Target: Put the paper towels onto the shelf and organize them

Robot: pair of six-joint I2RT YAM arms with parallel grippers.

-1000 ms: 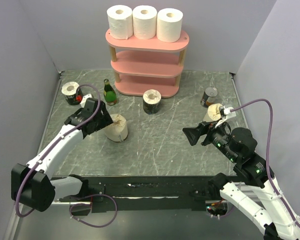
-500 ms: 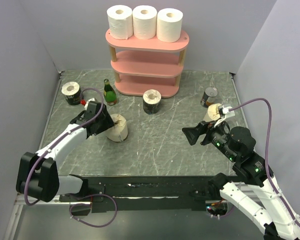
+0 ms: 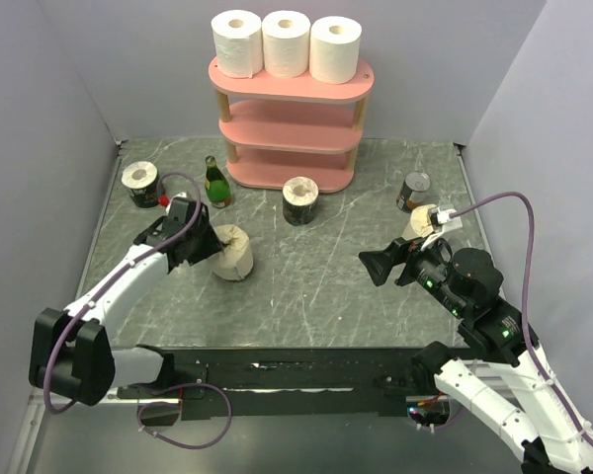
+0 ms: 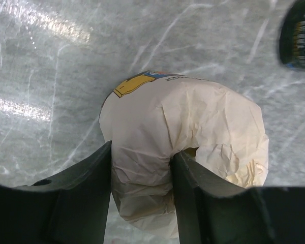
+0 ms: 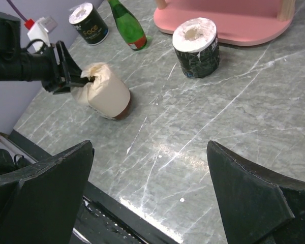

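Note:
A cream paper towel roll (image 3: 233, 252) (image 4: 193, 122) (image 5: 104, 91) stands tilted on the grey table, left of centre. My left gripper (image 3: 206, 245) (image 4: 141, 152) is shut on its wall, one finger in the hollow core and one outside, creasing the paper. Three white rolls (image 3: 286, 42) stand on the top board of the pink shelf (image 3: 287, 91). A dark-banded roll (image 3: 300, 200) (image 5: 195, 48) stands before the shelf, another (image 3: 139, 184) (image 5: 88, 23) at far left. A second cream roll (image 3: 422, 222) is partly hidden behind my right arm. My right gripper (image 3: 378, 267) (image 5: 149, 145) hangs open over bare table.
A green glass bottle (image 3: 215, 183) (image 5: 128, 25) stands left of the shelf's foot. A small metal can (image 3: 413, 191) stands at the right, near the second cream roll. Grey walls close the table in on three sides.
My left gripper has moved onto the cream roll and its jaws have closed on the roll's wall; the roll leans slightly. The right arm has not moved.

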